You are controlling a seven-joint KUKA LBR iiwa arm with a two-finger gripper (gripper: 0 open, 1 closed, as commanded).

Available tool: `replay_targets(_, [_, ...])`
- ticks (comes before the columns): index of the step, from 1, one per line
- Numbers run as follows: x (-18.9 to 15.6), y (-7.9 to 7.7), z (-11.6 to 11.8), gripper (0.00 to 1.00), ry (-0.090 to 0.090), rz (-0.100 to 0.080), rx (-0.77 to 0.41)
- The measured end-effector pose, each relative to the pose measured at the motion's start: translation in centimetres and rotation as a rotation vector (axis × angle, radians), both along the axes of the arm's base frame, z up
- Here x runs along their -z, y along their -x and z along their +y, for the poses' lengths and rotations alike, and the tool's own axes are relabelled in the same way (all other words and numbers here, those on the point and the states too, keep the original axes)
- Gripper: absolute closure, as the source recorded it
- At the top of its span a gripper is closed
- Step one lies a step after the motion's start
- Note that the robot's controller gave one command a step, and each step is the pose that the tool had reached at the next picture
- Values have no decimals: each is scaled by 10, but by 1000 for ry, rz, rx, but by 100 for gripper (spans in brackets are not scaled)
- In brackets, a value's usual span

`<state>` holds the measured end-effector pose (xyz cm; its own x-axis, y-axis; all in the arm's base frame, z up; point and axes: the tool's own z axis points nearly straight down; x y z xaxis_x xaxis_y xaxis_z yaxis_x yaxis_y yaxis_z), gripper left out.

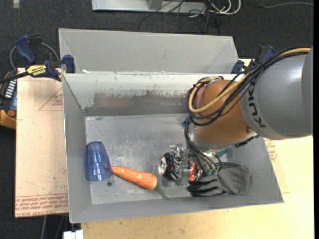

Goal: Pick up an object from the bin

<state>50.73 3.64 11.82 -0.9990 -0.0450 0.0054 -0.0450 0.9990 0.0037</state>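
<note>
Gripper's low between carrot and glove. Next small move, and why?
Probably a short shift toward the view's left, over the carrot. The gripper sits low between the carrot's end and the grey glove, centred on neither; the carrot looks the firmer, more exposed target.

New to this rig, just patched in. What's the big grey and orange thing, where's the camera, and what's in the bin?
The camera looks down into a grey metal bin from above. The grey shape with the orange cover, entering from the right, is a robot arm; its gripper is low near the bin's front. On the floor lie a blue cup on its side, a carrot beside it, and a dark glove right of the gripper. Whether it holds anything, I cannot tell.
</note>
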Motion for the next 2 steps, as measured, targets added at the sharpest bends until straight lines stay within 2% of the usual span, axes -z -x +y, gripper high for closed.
replay_targets(2, [-20,1,0,100,0,5,0])
